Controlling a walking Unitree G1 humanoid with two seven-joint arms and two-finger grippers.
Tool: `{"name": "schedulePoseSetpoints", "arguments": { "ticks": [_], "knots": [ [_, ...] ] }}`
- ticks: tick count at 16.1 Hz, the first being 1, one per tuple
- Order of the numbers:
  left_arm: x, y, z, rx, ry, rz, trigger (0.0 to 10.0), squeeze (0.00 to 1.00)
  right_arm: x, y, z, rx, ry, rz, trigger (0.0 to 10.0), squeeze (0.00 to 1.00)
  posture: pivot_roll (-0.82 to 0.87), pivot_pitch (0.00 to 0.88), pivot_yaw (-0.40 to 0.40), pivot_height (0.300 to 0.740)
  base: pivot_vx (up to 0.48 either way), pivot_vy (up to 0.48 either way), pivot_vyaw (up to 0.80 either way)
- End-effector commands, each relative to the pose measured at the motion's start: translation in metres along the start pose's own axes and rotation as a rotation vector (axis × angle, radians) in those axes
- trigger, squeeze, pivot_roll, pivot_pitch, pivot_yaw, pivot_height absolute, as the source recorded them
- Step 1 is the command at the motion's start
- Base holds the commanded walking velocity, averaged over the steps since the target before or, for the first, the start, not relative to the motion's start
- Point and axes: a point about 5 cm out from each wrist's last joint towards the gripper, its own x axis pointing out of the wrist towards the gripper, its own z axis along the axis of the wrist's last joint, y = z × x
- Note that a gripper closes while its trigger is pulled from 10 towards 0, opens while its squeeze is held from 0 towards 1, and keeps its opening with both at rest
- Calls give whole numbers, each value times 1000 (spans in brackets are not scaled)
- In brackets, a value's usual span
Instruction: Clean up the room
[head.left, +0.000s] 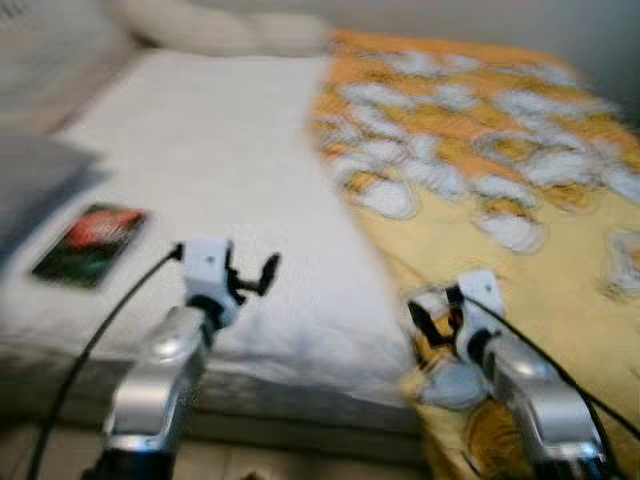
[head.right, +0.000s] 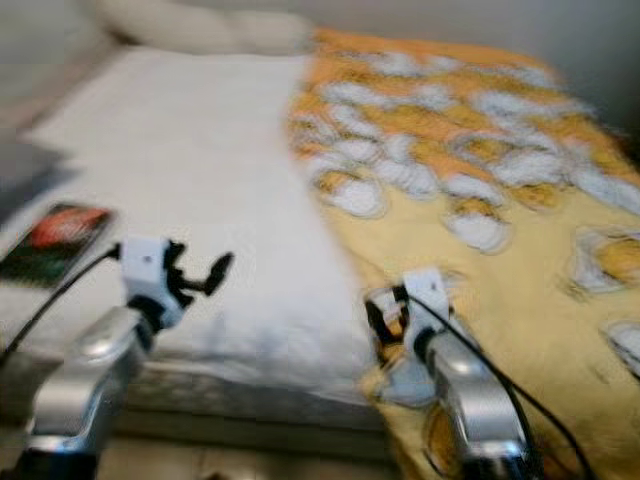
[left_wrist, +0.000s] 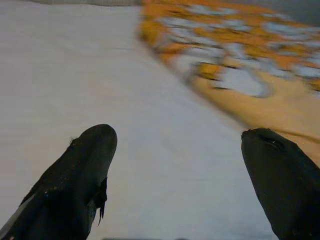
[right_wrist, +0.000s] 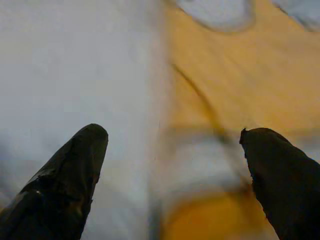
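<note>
A bed with a white sheet (head.left: 220, 170) fills the middle of the blurred eye views. A yellow and orange blanket with white patches (head.left: 500, 200) covers its right half. My left gripper (head.left: 255, 278) hovers open over the sheet near the front edge, with nothing between its fingers (left_wrist: 80, 185). My right gripper (head.left: 432, 322) is open just above the blanket's inner edge, where blanket meets sheet (right_wrist: 165, 125). A dark book with a red cover picture (head.left: 90, 243) lies on the sheet at the left.
A pale pillow (head.left: 225, 30) lies at the head of the bed. A grey flat thing (head.left: 35, 180) rests at the far left edge. The mattress front edge (head.left: 300, 405) and a strip of floor run below my arms.
</note>
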Motion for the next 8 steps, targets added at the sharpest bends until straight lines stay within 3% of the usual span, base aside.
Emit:
{"name": "schedulePoseSetpoints", "arguments": {
  "ticks": [1, 2, 3, 6, 8],
  "knots": [
    [1, -2, 1, -1, 1, -6, 10000, 1000, -2, -2, -2, 7, 1, -7, 10000, 1000, -23, 0, -16, 740, 319, 0, 0],
    [1, -3, 0, -2, 2, -9, 10000, 1000, -3, -3, -3, -5, 9, -2, 10000, 1000, -24, 0, -16, 740, 315, 0, 0],
    [1, -4, -1, -1, 5, -15, 10000, 1000, -4, -2, -4, 4, 12, 4, 10000, 1000, -26, 0, -16, 740, 281, 0, -769],
    [0, -8, -2, 2, 10, -40, 10000, 1000, -3, -2, -3, -1, 9, 3, 10000, 1000, -26, 0, -18, 740, 0, 0, 0],
    [0, -10, -2, 7, 13, -64, 10000, 1000, -2, -3, -6, -30, 79, 0, 10000, 1000, -27, 0, -21, 740, 0, 0, 0]
  ]
}}
